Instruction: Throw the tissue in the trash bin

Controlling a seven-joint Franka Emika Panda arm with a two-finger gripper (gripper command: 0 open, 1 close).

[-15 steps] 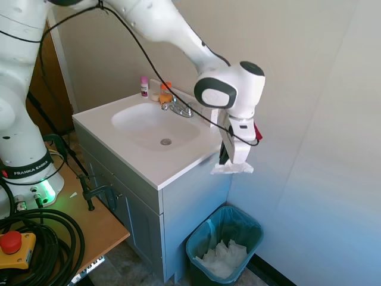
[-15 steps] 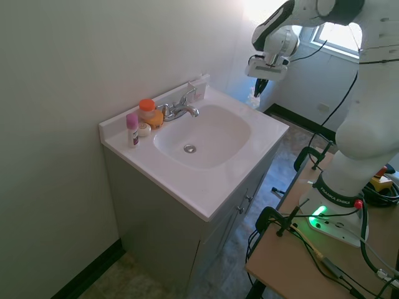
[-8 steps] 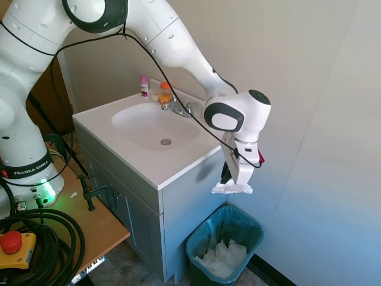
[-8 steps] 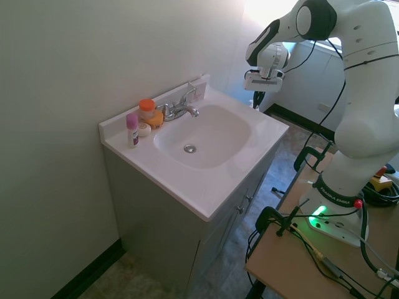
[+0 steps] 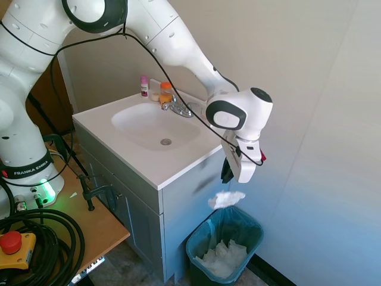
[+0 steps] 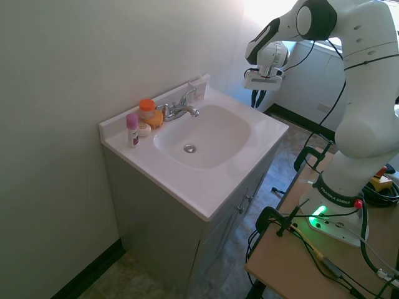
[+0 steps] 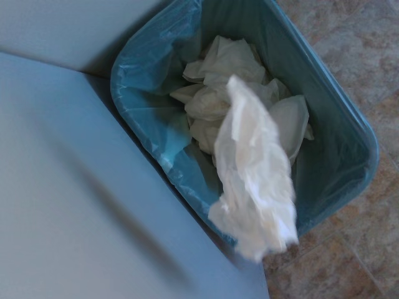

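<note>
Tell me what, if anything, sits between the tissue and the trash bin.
Nothing visible does. The tissue is in mid-air below the open tool, just above the trash bin, whose mouth is uncovered. The bin already holds crumpled white paper, well below its rim.

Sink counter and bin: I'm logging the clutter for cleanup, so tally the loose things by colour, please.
White: 4, the falling tissue, the crumpled paper heap in the bin, a small round item by the tap, a box at the back corner of the counter.
Orange: 1, the orange-capped bottle.
Pink: 1, the pink-capped tube.
Teal: 1, the trash bin.
Total: 7.
</note>
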